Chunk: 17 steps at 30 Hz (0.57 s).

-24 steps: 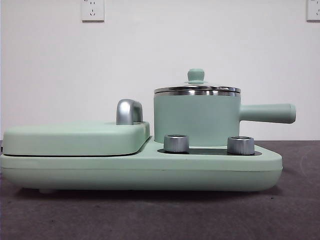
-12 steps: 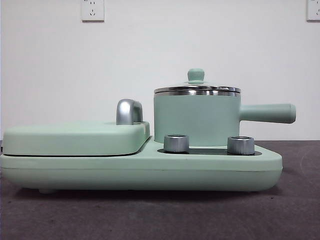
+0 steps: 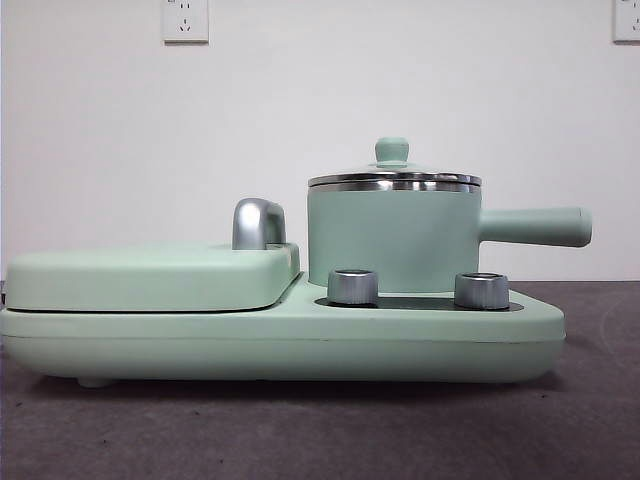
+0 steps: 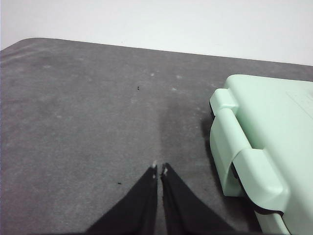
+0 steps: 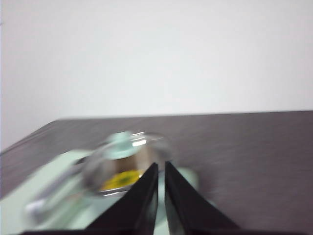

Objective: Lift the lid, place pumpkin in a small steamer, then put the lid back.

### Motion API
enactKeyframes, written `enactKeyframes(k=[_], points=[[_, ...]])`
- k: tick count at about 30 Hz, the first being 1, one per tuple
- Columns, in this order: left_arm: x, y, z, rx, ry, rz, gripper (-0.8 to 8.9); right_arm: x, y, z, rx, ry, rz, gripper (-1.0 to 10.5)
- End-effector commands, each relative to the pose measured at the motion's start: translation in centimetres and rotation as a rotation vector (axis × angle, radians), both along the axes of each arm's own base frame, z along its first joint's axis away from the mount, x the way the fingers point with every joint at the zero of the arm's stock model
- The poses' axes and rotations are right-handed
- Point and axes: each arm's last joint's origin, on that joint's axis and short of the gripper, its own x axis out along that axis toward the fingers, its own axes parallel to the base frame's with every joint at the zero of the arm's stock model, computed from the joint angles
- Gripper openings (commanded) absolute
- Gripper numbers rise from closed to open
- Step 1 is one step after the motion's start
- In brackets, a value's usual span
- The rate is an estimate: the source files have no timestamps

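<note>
Front view shows the lid [image 3: 394,179] seated on the small steamer [image 3: 392,238], which stands on the appliance base [image 3: 300,345], its handle pointing away from the flat griddle cover [image 3: 140,278]. Through the glass, the blurred right wrist view shows yellow inside the steamer, seemingly the pumpkin [image 5: 120,179]. The right end effector [image 5: 160,169] is clenched and empty near the steamer. The left end effector [image 4: 159,170], also clenched, is over the desk [image 4: 88,122] beside the base.

Matt mint steamer [image 3: 390,240], polished steel rim; glass lid [image 3: 393,176]; rough tabletop [image 3: 320,430].
</note>
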Motion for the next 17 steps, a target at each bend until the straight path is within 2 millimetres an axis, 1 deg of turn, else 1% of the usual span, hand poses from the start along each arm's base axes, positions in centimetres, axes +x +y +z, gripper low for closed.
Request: enactKeyframes(k=[1,4,7,9,17], points=[[0.1,0.0,-0.7,0.006,0.023,0.003,0.15,1.0,-0.5,-2.9,-0.019,-0.004,-0.091,0.2],[0.1,0.0,-0.7,0.007,0.023,0.003,0.16,1.7,-0.9,-5.8,-0.080,0.051,-0.167,0.2],[0.1,0.0,-0.7,0.007,0.023,0.003,0.15,2.1,-1.3,-8.0,-0.143,0.087,-0.213,0.2],[0.1,0.0,-0.7,0.006,0.023,0.003,0.15,2.2,-1.4,-9.1,-0.162,0.108,-0.236,0.2],[0.1,0.0,-0.7,0.006,0.023,0.003,0.15,2.4,-1.6,-11.3,-0.178,0.154,-0.306,0.2]])
